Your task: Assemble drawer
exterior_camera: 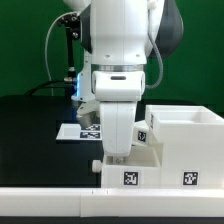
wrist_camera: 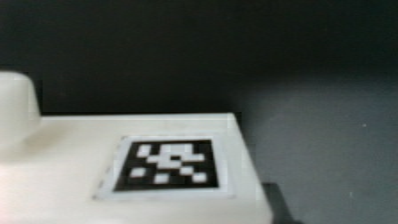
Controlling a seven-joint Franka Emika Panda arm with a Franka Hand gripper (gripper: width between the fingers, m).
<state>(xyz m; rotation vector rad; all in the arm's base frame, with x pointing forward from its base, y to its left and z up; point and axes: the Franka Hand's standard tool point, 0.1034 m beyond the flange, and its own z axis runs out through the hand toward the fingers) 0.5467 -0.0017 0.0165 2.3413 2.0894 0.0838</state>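
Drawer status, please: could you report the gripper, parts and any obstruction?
Gripper low on knobbed drawer part, jaws unreadable. Open-topped box alongside, exterior view's right. Nothing seen in the way.

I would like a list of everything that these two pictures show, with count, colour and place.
open-topped drawer box: one, white, exterior view's right.
lower drawer part: one, white, tagged, beside that box.
marker board: one, white with black tags, flat behind the arm.
table: one, black.
backdrop: one, green, behind.
arm: one, white, centre.
gripper: one, white, low over the lower drawer part; opening unclear.
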